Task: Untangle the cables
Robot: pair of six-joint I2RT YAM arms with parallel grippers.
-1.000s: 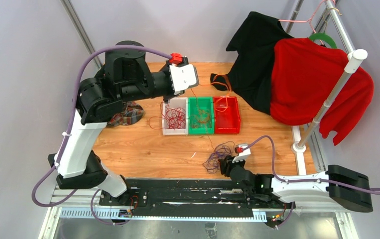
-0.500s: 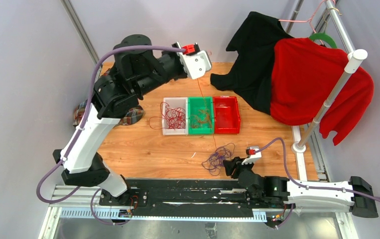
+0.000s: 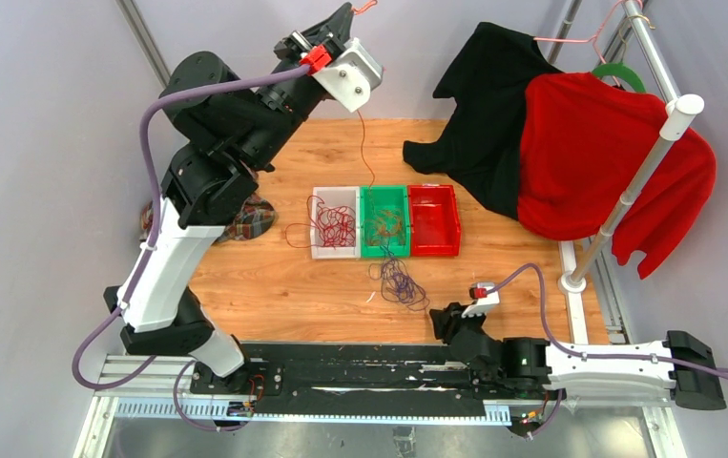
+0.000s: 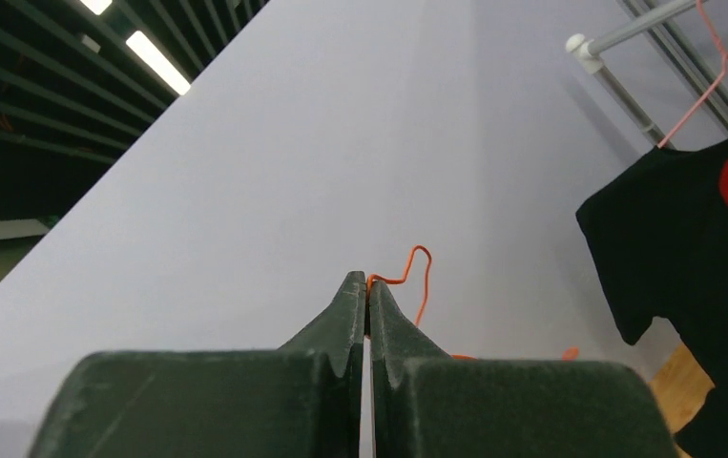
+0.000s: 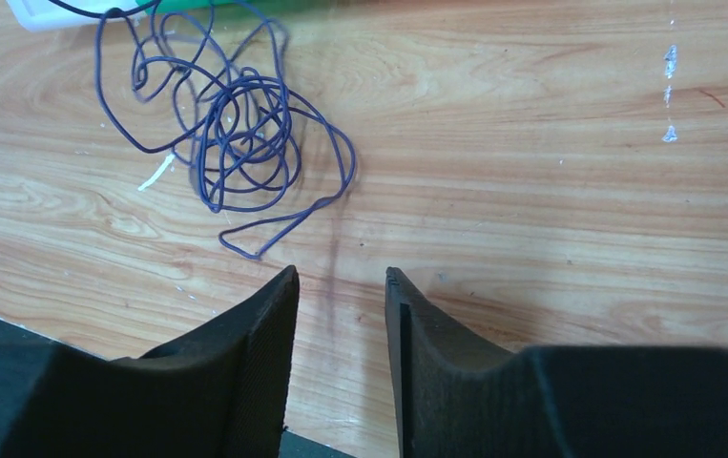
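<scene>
Right wrist view: right gripper (image 5: 341,286) part-open, empty, just short of the purple cable (image 5: 236,124) bunched on the table (image 5: 531,191). Top view shows the rest: beyond it the green bin (image 3: 384,188), from which the orange cable (image 3: 364,143) rises to the left gripper (image 4: 367,281), raised high and pinched shut on it. Risk: a higher pull drags the purple along if the two are snagged.

A wooden table (image 3: 274,286) bears a touching row: white bin (image 3: 335,254) at left, green bin (image 3: 384,254) in the middle, red bin (image 3: 434,227) at right; a plaid cloth (image 3: 250,221) lies at the table's left edge; a black garment (image 3: 484,124) drapes over the far right corner; a red garment (image 3: 589,162) hangs just beside it, behind a white pole (image 3: 638,181).
</scene>
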